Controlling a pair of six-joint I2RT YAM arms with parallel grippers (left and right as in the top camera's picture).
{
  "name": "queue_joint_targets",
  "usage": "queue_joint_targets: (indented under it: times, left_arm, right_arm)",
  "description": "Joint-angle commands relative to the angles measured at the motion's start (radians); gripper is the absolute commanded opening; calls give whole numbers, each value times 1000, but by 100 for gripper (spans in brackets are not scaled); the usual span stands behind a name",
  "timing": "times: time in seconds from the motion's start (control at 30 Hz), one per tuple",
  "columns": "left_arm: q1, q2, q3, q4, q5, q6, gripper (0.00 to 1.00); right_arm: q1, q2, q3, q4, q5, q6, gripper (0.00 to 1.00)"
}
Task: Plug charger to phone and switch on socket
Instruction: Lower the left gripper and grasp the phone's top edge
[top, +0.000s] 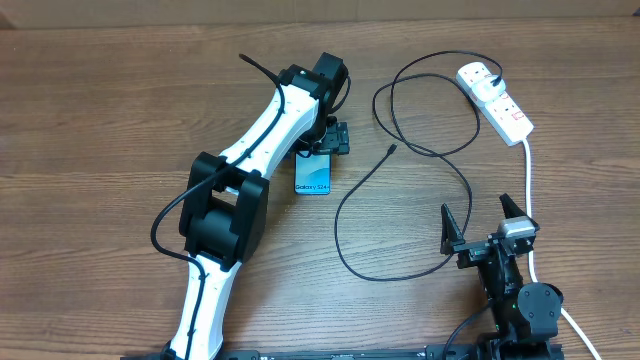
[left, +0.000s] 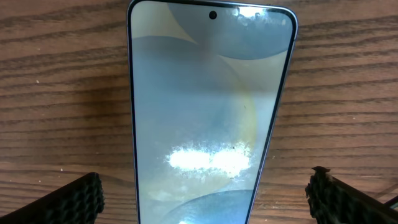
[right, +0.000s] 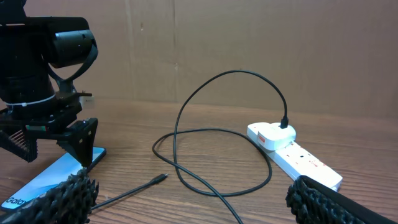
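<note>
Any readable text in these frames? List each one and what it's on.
"Galaxy S24+": on the phone screen, legible in the overhead view.
"Gal...": same wording on the phone in the right wrist view, cut off by the right gripper's finger.
Red markings on the power strip: too small to read.
Nothing else legible.

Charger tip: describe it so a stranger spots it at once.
Find the white socket at the table's far right, where a thin black cable plugs in. Follow its loops to the loose end beside the phone: the charger tip, a small black stub plugged into nothing.
</note>
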Motion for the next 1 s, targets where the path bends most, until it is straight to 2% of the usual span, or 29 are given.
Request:
queue_joint_targets:
  times: [0.0, 0.57, 0.97]
  left_arm:
    - [0, 16, 0, 3, 11, 19, 100]
    - [4, 22, 0, -4, 11, 27, 100]
    - [23, 121, 0, -11, 12, 80, 100]
  right_arm:
    - [-2, -3, -10, 5, 5, -2, 100]
    - [-2, -3, -10, 5, 5, -2, 100]
    - [-2, -3, -10, 5, 5, -2, 100]
